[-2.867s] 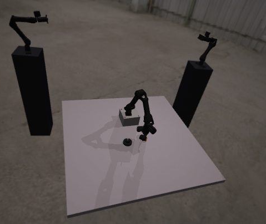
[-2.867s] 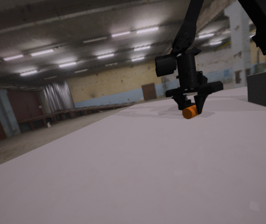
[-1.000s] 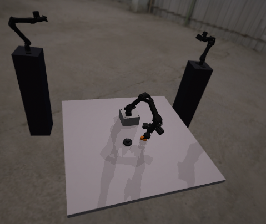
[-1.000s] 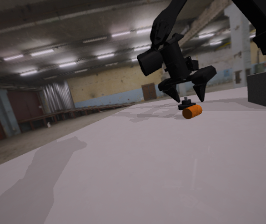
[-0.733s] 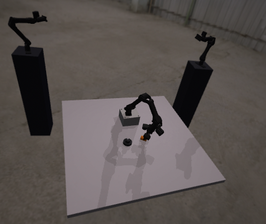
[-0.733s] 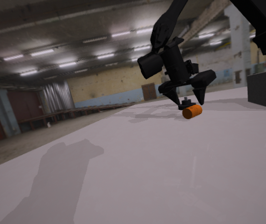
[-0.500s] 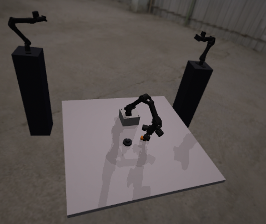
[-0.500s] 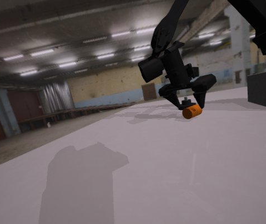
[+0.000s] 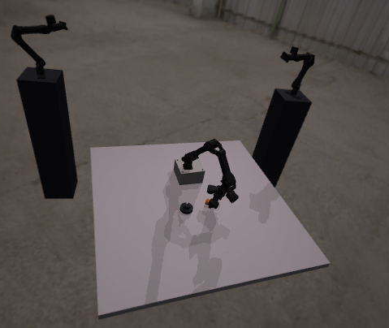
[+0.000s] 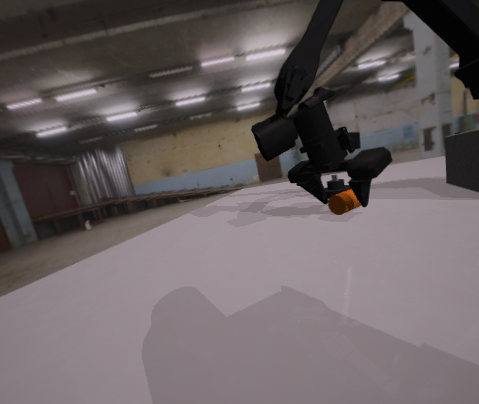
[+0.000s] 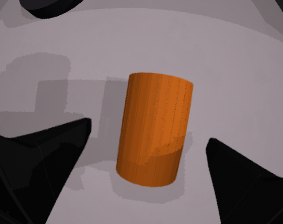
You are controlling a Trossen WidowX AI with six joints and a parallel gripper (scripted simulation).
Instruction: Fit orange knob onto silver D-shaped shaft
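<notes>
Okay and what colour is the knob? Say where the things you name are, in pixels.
Orange all over its visible side; the knob (image 9: 207, 201) (image 10: 344, 202) (image 11: 154, 130) shows best in the wrist view.

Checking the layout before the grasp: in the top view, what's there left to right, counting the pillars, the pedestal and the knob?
Left black pillar → round pedestal → orange knob → right black pillar
</notes>
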